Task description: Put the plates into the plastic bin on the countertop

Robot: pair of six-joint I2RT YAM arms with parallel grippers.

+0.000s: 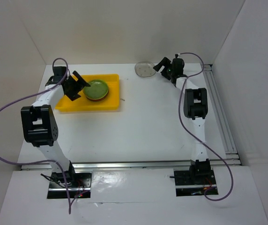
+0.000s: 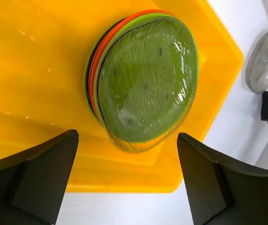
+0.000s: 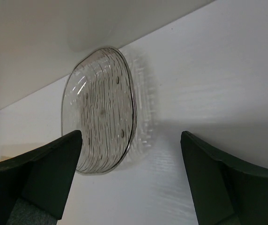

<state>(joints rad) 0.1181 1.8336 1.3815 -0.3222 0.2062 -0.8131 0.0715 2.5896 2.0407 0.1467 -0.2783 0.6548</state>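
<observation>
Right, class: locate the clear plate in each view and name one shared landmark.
Top external: clear plate far right of centre, by the back wall.
Left wrist: clear plate at upper right edge, beyond the plastic bin.
Right wrist: clear plate left of centre.
Shared landmark: the white countertop under it.

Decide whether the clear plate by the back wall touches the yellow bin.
Apart. The top view shows a strip of bare white countertop between the clear plate and the plastic bin.
</observation>
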